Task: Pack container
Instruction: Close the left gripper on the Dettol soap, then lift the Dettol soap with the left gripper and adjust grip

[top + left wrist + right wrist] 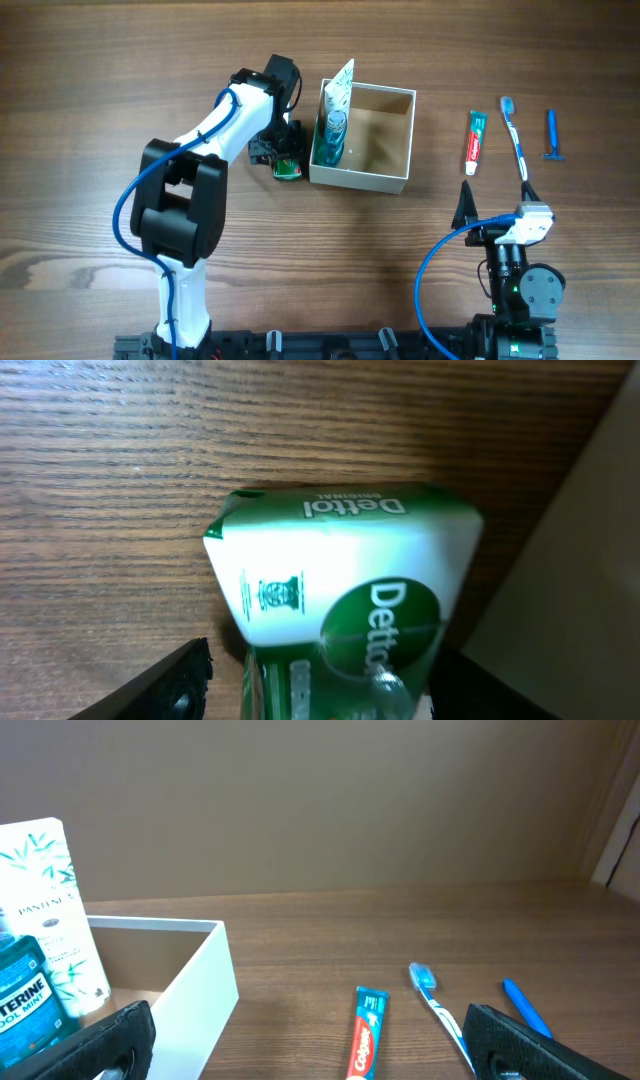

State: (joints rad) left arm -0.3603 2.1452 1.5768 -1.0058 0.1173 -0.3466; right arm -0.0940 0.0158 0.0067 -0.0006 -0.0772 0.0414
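Note:
The container point(358, 180), a white-walled box with a tan inside, stands at the table's middle; it also shows in the right wrist view point(200, 995) and at the right edge of the left wrist view point(575, 560). A blue mouthwash bottle point(331, 138) and a white Pantene tube point(341, 84) stand in its left side. A green and white Dettol soap pack point(289, 169) lies on the table just left of the container. My left gripper point(280, 152) is open and straddles the soap pack point(340, 570), with a small gap at the left finger. My right gripper point(497, 205) is open and empty.
A Colgate toothpaste tube point(475, 141), a blue toothbrush point(514, 135) and a blue razor point(551, 135) lie on the table right of the container. They also show in the right wrist view: toothpaste point(367, 1032), toothbrush point(438, 1005), razor point(525, 1008).

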